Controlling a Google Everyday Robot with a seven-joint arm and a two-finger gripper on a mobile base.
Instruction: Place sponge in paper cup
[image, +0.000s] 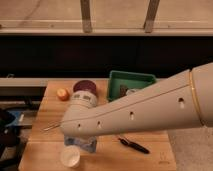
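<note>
Tool (80, 143), closed, hangs beside paper cup (70, 156) near table (42, 150) edge.

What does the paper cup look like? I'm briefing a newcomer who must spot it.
Start at the wooden table and go to its front edge, left of the black pen. The paper cup stands there, just in front of the gripper holding the light blue sponge. It alone is small, round and plain white.
</note>
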